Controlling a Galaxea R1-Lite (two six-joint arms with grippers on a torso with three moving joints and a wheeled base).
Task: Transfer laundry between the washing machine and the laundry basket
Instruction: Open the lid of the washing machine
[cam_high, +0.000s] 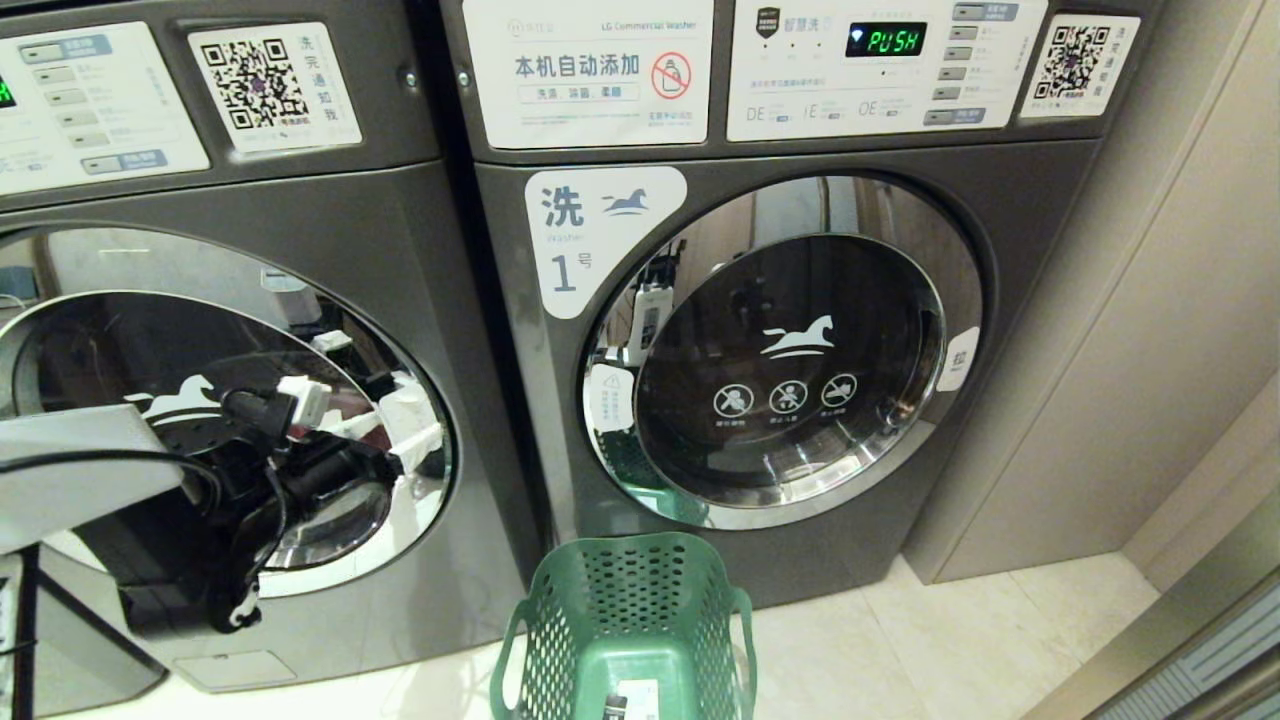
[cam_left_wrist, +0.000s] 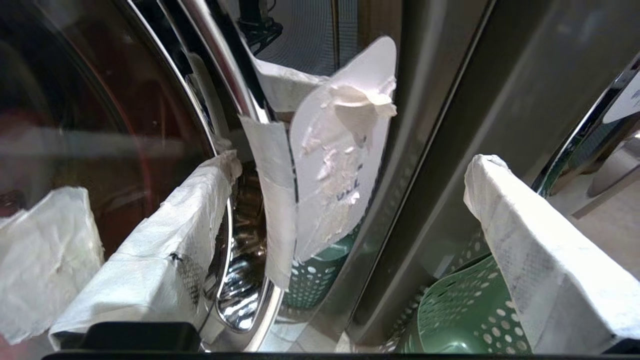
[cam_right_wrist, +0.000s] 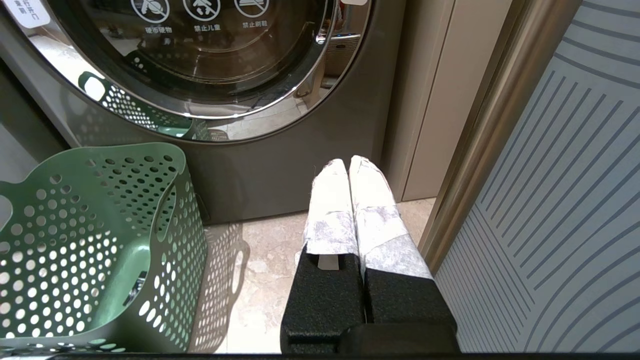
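Head view: the left tool (cam_high: 400, 420), fingers spread wide and holding nothing, sits at the right rim of the closed washing machine (cam_high: 200, 200) door at left of frame. The washer marked 1 (cam_high: 780, 350) fills the centre, its door also shut. The laundry basket (cam_high: 560, 620) stands on the floor at bottom centre, no cloth visible in the part shown.

Left wrist view: the padded fingers (cam_left_wrist: 165, 240) straddle the chrome door edge and a torn white tab (cam_left_wrist: 340, 150); a reddish shape shows dimly behind the glass at left.

Right wrist view: the right tool (cam_right_wrist: 350, 200), fingers pressed together and empty, hangs at lower centre, above the floor.

Judged from this, the door remains unopened and no garment has moved.
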